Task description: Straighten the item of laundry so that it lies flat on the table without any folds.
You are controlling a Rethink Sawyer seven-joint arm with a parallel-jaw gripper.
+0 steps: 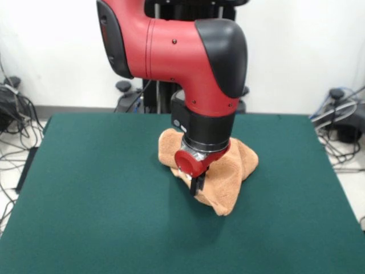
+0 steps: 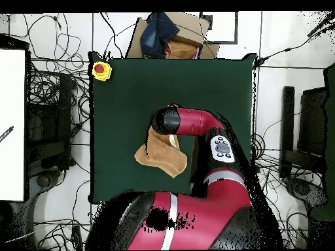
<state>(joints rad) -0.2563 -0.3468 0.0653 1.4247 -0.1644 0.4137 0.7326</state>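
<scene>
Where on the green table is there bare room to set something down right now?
The table is bare on both sides of the towel and along the near edge in the front view. It is crowded mid-table, where the gripper sits on the bunched towel. The yellow button box takes one corner.

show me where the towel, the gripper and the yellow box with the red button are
towel [image 1: 236,165]: front view, on the bunched right part.
gripper [image 1: 198,185]: front view, on the dark tip over the towel.
yellow box [image 2: 101,70]: overhead view, on the box's body at the table's corner.
</scene>
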